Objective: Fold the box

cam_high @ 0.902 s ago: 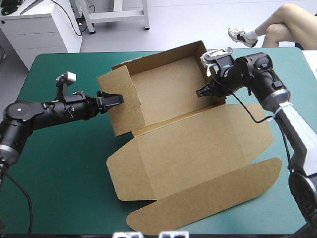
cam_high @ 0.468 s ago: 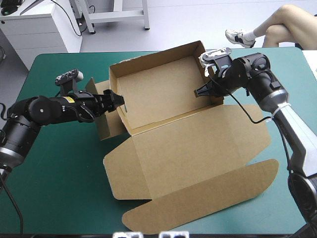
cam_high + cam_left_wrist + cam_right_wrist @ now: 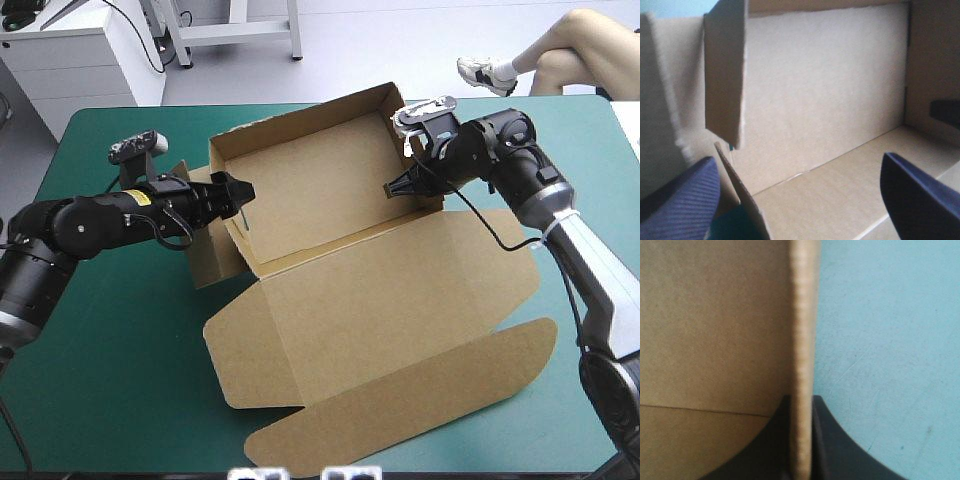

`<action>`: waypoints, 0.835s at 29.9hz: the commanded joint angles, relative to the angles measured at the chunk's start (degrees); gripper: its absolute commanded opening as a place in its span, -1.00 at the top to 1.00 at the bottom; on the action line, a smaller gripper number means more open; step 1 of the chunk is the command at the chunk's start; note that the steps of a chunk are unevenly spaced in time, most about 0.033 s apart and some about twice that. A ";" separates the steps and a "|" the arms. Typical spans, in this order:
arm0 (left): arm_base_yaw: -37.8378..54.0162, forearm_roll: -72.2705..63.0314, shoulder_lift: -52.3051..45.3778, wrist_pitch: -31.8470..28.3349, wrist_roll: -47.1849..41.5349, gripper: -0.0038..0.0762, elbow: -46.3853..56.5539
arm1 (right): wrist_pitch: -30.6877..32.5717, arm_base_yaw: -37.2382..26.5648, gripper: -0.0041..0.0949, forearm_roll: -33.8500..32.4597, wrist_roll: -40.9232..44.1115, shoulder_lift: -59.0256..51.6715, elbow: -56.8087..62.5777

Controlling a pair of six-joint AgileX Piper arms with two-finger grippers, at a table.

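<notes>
The brown box [image 3: 320,200] lies mid-table with its back and side walls raised and its lid [image 3: 380,300] flat toward the front edge. My left gripper [image 3: 238,190] is open at the tray's left wall, beside a loose side flap [image 3: 205,255] that leans outward. In the left wrist view the gripper [image 3: 800,200] faces the tray's inside [image 3: 825,90], with a board edge [image 3: 742,200] near one finger. My right gripper [image 3: 393,190] is shut on the box's right wall. In the right wrist view it [image 3: 802,440] pinches the wall's edge [image 3: 801,330].
The lid's rounded front flap [image 3: 400,400] reaches close to the table's front edge. Bare teal-green cover [image 3: 110,350] shows at the front left and along the right side [image 3: 890,340].
The box has slid left with my right gripper holding its wall. The left side flap, earlier folded against the tray, has swung outward, and my left gripper has risen to the wall's top.
</notes>
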 commanded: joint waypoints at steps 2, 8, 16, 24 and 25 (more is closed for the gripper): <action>-0.20 -1.35 -3.46 0.25 3.69 -0.58 -7.10 | -2.94 0.10 0.95 0.09 0.38 -2.77 -1.77; -0.20 2.54 -3.94 4.35 4.86 0.19 -10.89 | -2.82 0.10 0.95 0.09 0.38 -2.77 -1.77; -0.20 10.53 -3.36 3.87 4.89 0.92 -10.89 | -1.90 0.10 0.95 0.09 0.51 -2.77 -1.77; 1.57 23.78 -3.45 4.86 4.42 0.92 -10.89 | 3.11 0.10 0.95 0.09 -0.50 -4.07 -7.42; 3.16 22.88 -3.45 4.43 4.42 0.91 -10.89 | 4.41 0.10 0.95 0.09 -0.92 -4.34 -8.71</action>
